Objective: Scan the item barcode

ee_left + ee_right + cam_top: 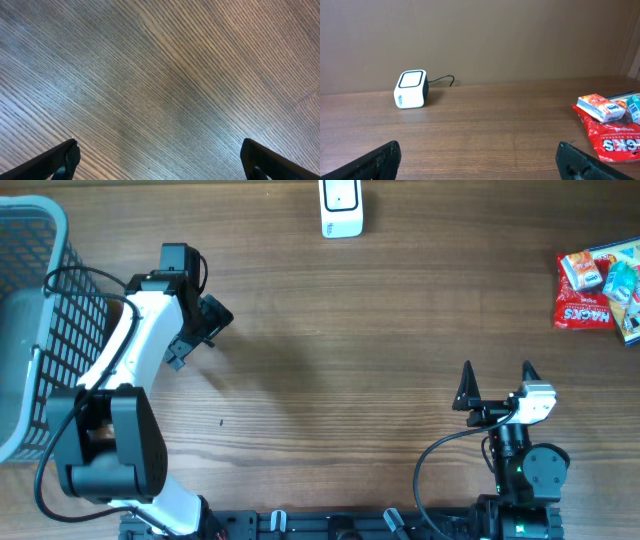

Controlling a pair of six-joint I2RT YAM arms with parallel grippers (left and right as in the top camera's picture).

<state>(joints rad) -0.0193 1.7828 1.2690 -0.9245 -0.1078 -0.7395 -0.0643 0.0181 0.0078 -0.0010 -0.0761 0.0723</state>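
A white barcode scanner (pixel 341 208) with a black cable stands at the table's far edge, and it also shows at the back middle as the scanner (pixel 411 89). A pile of snack packets (pixel 598 288) lies at the far right, among them a red bag (pixel 612 137) and a small red-and-white box (pixel 600 108). My left gripper (pixel 198 332) hangs open over bare wood at the left, with only tabletop between its jaws in the left wrist view (pixel 159 160). My right gripper (pixel 497 380) is open near the front right, empty, facing the scanner (pixel 479 161).
A grey mesh basket (pixel 28 330) stands at the table's left edge, close behind my left arm. The wooden tabletop (pixel 340 350) stretches between both arms.
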